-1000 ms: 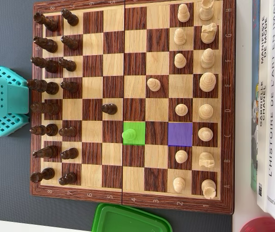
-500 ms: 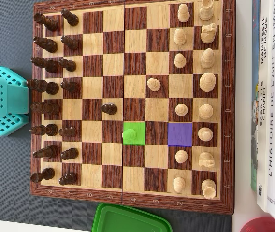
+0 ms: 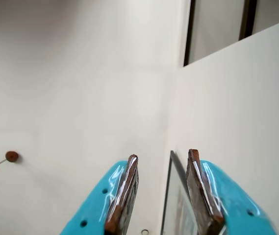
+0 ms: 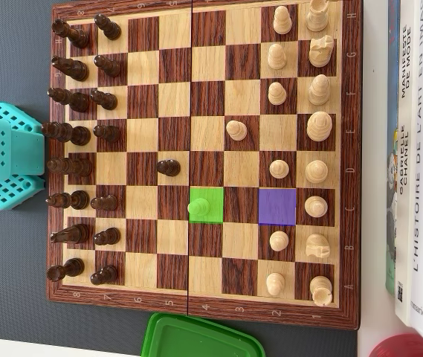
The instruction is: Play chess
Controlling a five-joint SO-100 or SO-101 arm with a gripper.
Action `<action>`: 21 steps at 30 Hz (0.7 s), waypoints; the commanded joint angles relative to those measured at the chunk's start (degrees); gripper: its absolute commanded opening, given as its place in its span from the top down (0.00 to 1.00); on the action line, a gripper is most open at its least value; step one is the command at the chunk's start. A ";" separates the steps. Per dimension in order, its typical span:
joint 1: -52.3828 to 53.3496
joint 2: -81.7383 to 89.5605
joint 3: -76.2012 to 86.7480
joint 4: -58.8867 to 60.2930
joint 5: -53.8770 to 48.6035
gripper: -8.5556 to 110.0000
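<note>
tool (image 3: 161,196) is spread and empty, aimed up at the wall, so the green-square pawn (image 4: 198,209) sits well off, out mid-board.

A dark grey mat (image 4: 10,275) is covering the table in the overhead view, and a white strip of surface (image 4: 375,338) is showing at the lower right of the frame. A wooden chessboard with a dark brown border (image 4: 204,311) is lying on the mat and is filling the centre. A teal plastic robot base (image 4: 4,156) is standing at the left edge, touching the board. A green plastic lid (image 4: 200,338) is sitting at the bottom centre. White books (image 4: 419,163) are lying along the right edge, and a red round object (image 4: 404,346) is showing at the lower right corner.
</note>
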 commanded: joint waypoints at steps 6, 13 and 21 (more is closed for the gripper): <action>-0.35 -0.70 1.23 -0.18 0.09 0.80; -0.09 -0.70 1.23 -0.18 0.09 0.80; -0.09 -0.70 1.23 -0.18 0.09 0.80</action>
